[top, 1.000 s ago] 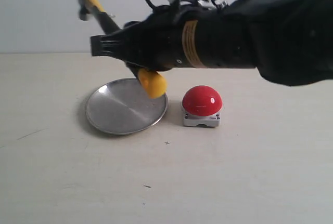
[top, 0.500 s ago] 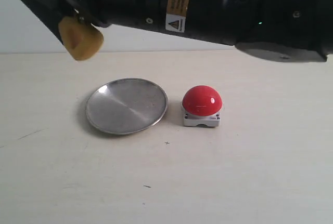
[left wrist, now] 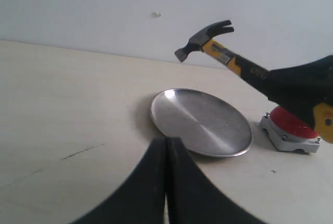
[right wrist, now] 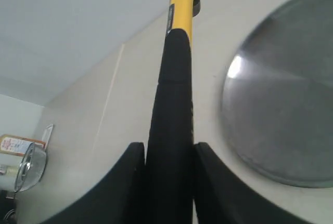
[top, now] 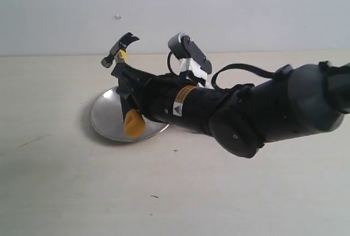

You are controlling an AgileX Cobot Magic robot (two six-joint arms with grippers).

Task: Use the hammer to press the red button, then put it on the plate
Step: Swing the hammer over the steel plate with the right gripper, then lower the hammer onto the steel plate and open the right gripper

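Observation:
My right gripper [top: 129, 91] reaches across from the right and is shut on the hammer's black handle [right wrist: 171, 104]. The hammer [top: 121, 47] stands steeply tilted above the silver plate [top: 106, 118], dark head up and yellow looped end [top: 134, 125] low over the plate's near side. Whether that end touches the plate I cannot tell. In the exterior view the arm hides the red button. The left wrist view shows part of the red button [left wrist: 292, 123] beside the plate [left wrist: 200, 122]. My left gripper [left wrist: 166, 143] is shut and empty, held well above the table.
The bulky black right arm [top: 257, 113] spans the table from the right edge to the plate. A pale wall [top: 246, 11] stands behind the table. A clear glass container [right wrist: 27, 168] sits far off in the right wrist view.
The right arm has come down from high and close to the camera to low over the plate. The hammer's yellow end has dropped toward the plate, and the arm now covers the button.

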